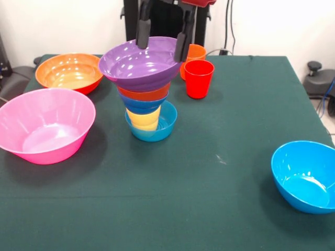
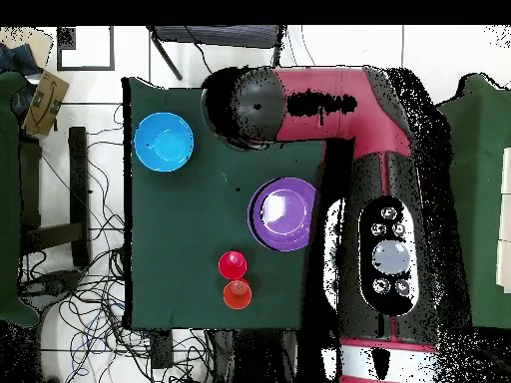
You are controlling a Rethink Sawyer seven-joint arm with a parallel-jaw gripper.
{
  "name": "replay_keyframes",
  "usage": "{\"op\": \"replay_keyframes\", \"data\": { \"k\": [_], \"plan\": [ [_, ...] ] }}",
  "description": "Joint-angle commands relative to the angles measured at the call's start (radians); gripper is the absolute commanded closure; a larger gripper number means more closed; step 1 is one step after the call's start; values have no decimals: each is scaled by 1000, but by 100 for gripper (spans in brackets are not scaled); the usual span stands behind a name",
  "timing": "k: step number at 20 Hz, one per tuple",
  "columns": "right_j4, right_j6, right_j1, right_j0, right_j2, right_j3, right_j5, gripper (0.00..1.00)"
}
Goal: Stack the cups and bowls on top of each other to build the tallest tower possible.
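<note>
1. Front view: tower point(image 1: 146, 99) stands upright at table point(image 1: 209, 209) centre, purple bowl point(image 1: 140, 65) on top. Gripper point(image 1: 163, 39), jaws open, is clear of the bowl's rim. Pink bowl point(image 1: 44, 125) at 9 o'clock, blue bowl point(image 1: 306, 175) at 4 o'clock near the edge; the front is bare.
2. Overhead view: arm point(image 2: 339, 110) covers the table's right edge; red cup point(image 2: 233, 264) at 7 o'clock of the purple bowl.

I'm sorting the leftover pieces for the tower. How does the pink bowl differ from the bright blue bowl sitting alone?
The pink bowl is clearly wider than the bright blue bowl. In the front view the pink bowl lies at the table's left edge beside the large orange bowl, while the blue bowl sits alone at the right edge. Both stand upright, empty, and apart from the tower.
</note>
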Motion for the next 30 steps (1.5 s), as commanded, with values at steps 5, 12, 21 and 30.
{"op": "replay_keyframes", "data": {
  "k": [5, 12, 21, 30],
  "plan": [
    [-83, -375, 147, -28, 110, -293, 250, 0],
    [-111, -404, 270, -45, 100, -336, 199, 0],
    [-133, -446, 301, -45, 59, -357, 241, 0],
    [-76, -393, 343, -66, 67, -387, 346, 0]
  ]
}}
